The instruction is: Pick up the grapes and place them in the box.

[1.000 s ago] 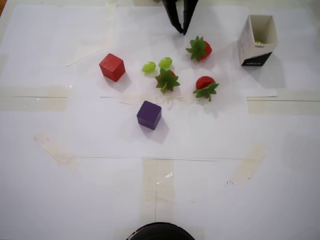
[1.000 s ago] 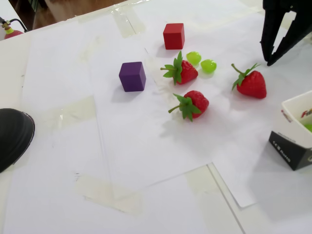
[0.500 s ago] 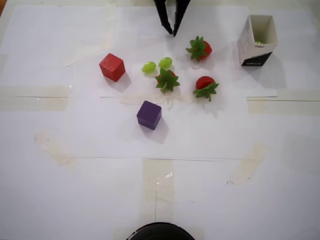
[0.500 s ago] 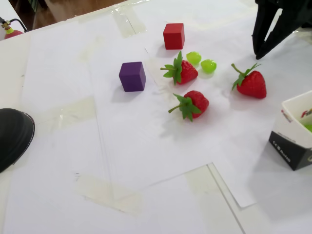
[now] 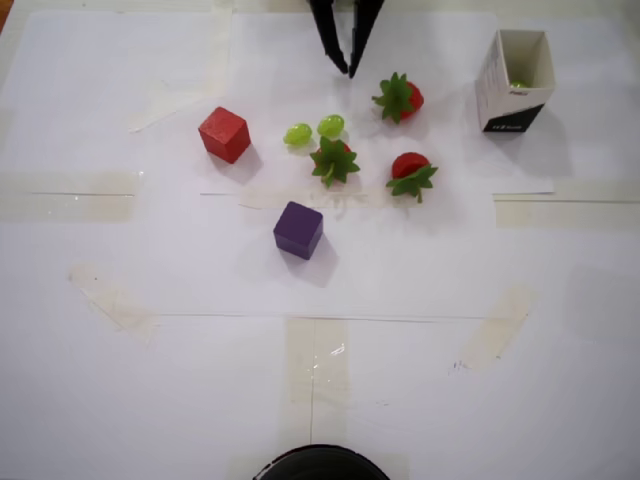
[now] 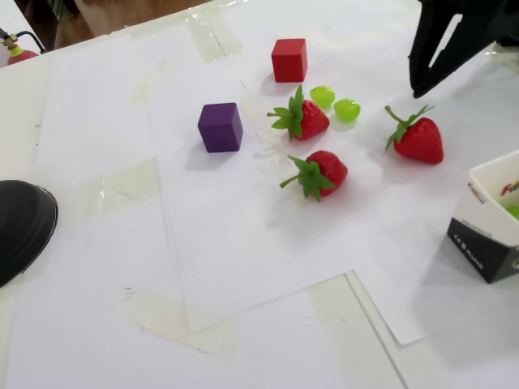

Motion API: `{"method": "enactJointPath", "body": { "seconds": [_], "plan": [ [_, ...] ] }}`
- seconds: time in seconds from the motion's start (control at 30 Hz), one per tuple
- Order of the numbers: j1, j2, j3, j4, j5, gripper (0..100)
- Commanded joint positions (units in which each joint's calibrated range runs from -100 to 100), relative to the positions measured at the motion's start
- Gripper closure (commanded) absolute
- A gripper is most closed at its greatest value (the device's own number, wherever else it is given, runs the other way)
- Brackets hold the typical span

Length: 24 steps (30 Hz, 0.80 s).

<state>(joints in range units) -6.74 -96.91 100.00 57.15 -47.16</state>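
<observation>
A: Nearest us in the overhead view we've got the purple cube (image 5: 298,229), then two grapes (image 5: 314,130) side by side.

B: Yep, box (image 5: 515,84) far right, gripper (image 5: 349,70) beyond, slightly open, holding nothing.

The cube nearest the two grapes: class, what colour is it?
Red. The cube sits just left of the grapes, clearest in the overhead view.

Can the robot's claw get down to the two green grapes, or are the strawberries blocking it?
Probably yes. The open gripper hangs just beyond the grapes, with bare paper between. The nearest strawberry sits on their near side, so the path looks free.
</observation>
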Motion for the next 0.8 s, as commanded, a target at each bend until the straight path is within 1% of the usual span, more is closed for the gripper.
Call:
{"method": "enactJointPath", "body": {
  "seconds": [0.0, 0.1, 0.27, 0.43, 0.5, 0.63, 0.77],
  "plan": [
    [-0.61, -0.68, 0.00, 2.40, -0.98, 100],
    [0.42, -0.68, 0.00, 5.02, -2.34, 100],
    [-0.76, -0.68, 0.00, 0.20, -2.30, 100],
    [-4.21, -0.68, 0.00, -9.36, -1.81, 100],
    [-5.17, -0.68, 0.00, -11.32, -1.81, 100],
    [-8.04, -0.68, -0.64, -13.36, -0.88, 100],
    [-10.83, -0.68, -2.27, -12.55, -0.83, 100]
  ]
}}
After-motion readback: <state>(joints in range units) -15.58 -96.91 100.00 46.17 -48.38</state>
